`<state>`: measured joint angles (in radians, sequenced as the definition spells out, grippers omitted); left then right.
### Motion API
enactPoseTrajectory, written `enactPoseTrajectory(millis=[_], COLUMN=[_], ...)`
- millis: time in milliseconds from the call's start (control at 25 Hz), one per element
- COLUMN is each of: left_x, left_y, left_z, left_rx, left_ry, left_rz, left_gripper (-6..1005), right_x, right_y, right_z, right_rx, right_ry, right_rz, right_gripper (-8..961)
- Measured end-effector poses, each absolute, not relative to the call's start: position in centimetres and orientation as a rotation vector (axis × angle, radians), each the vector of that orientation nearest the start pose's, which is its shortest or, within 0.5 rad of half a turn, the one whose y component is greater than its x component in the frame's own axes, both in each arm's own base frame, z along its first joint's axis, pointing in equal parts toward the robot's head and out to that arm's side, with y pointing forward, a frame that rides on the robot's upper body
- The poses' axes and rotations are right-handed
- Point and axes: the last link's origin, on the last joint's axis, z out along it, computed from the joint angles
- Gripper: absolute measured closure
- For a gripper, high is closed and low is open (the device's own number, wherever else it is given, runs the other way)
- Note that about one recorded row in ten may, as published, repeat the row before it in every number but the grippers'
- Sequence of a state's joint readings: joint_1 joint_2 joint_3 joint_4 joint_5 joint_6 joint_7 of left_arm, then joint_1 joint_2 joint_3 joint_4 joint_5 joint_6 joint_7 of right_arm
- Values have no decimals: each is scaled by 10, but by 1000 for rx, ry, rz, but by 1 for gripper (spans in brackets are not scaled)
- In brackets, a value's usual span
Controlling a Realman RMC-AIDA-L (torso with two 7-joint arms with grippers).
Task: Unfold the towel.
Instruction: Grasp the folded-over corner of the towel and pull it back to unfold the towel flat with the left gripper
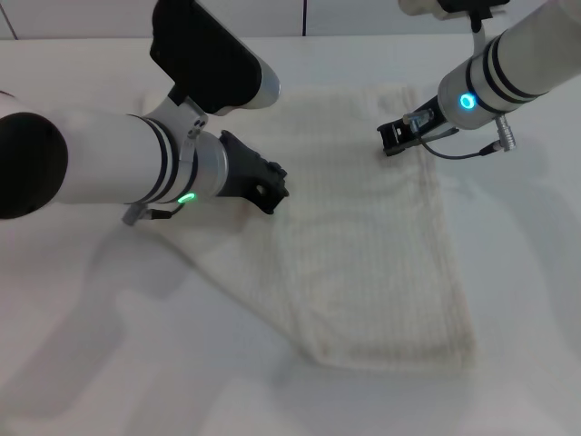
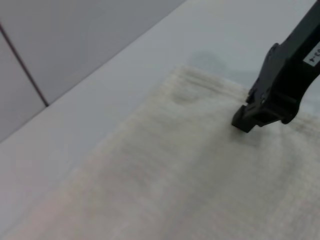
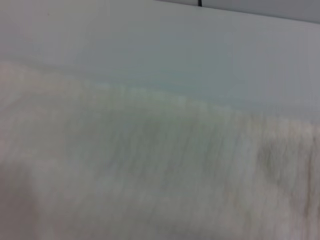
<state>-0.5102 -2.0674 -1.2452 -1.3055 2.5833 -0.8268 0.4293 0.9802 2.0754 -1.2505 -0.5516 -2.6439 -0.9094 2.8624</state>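
The cream ribbed towel (image 1: 363,245) lies flat on the white table (image 1: 526,300). A thicker strip runs from the far middle to the near right, and a thinner layer spreads left under my left arm. My left gripper (image 1: 266,186) is low over the towel's left part. My right gripper (image 1: 392,139) is at the towel's far right area, fingertips together and touching the cloth. It also shows in the left wrist view (image 2: 244,122), with its tip resting on the towel (image 2: 165,180). The right wrist view shows only the towel (image 3: 150,185), the table and a bit of the wall.
The white table (image 2: 100,100) runs on behind the towel to a pale panelled wall (image 2: 60,40). My left forearm (image 1: 109,168) covers the towel's left edge.
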Motion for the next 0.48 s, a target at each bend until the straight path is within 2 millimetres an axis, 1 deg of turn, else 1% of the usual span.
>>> enactPoseTrajectory(millis=[80,200,240,480], left_x=[-143,-141,-139,-135], left_y=[355,352,350,345], left_z=[-76,-71,-65,-53], left_rx=[-2484,-2465,-2439,-2396], left_ry=[-501,-501,-500,-520], left_rz=[168,176,179,190], left_gripper=[972,971,971,972], right_x=[197,198,198,204], right_y=[444,444,443,440], right_z=[-57,-58,-58,-61], right_rx=[-2174,-2174,-2174,-2169], right_ry=[1313,1312,1313,1326], right_rz=[-230,-236,-238,-256], right_gripper=[953,953,953,953])
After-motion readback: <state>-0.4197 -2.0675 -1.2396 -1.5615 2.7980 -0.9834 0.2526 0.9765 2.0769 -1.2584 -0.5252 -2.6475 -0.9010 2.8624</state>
